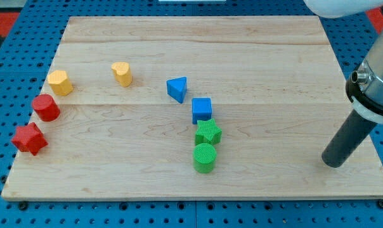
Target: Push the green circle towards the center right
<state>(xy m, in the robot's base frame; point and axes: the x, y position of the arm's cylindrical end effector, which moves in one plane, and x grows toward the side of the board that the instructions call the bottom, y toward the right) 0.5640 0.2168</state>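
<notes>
The green circle (205,158) stands on the wooden board below the board's middle, toward the view's bottom. A green star (208,132) touches it just above, and a blue cube (201,109) sits right above the star. My tip (333,163) rests on the board near its right edge, well to the right of the green circle and about level with it. The dark rod rises up and to the right from the tip.
A blue triangle (177,88) lies up-left of the cube. A yellow heart (122,73) and a yellow hexagon (60,83) sit at upper left. A red cylinder (46,107) and a red star (30,139) stand near the left edge. The board (274,63) lies on a blue pegboard.
</notes>
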